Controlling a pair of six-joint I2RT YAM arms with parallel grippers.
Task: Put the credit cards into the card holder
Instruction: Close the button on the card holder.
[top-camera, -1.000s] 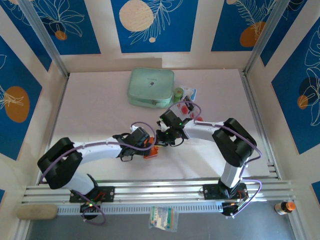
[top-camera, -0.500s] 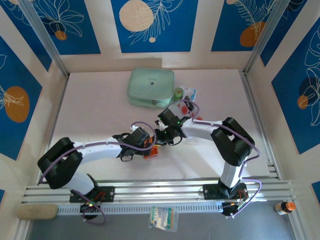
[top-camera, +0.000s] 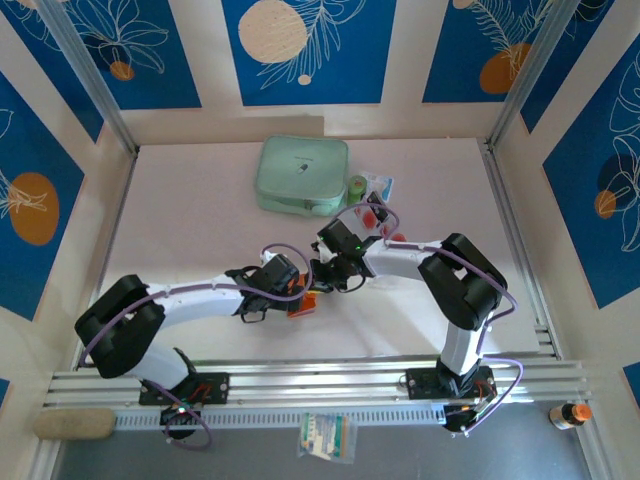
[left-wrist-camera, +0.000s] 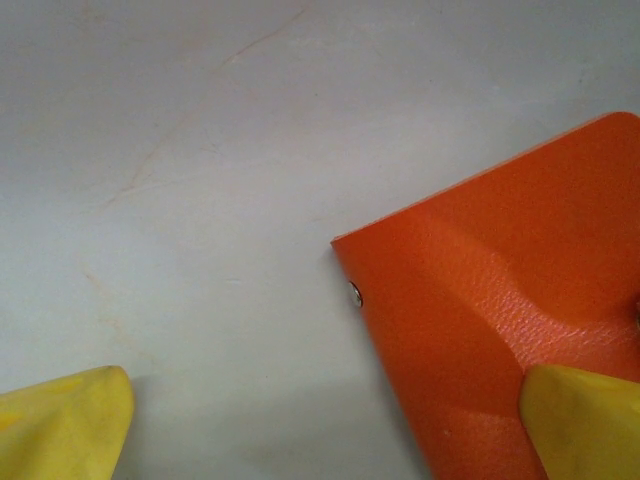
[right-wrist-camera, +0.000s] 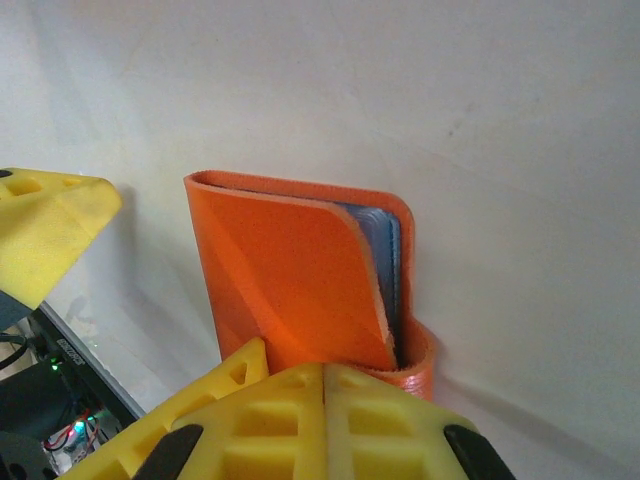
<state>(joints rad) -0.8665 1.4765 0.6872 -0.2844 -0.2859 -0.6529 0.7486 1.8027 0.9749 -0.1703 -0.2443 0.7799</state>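
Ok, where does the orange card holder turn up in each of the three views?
Top external: the card holder is a small orange patch just below the centre of the picture.
Left wrist: the card holder takes up the lower right corner.
Right wrist: the card holder is at the centre, one flap raised, greyish pockets showing inside.
Shared landmark: the pale table it lies on.

card holder (left-wrist-camera: 470, 330) cropped, inner pockets (right-wrist-camera: 388, 262) mostly hidden

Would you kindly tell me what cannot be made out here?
- Right wrist: card holder pocket contents, covered by its orange flap.
- Left wrist: most of the card holder, cut off by the frame edge.
- Top external: credit cards count, too small and overlapped by the right arm.
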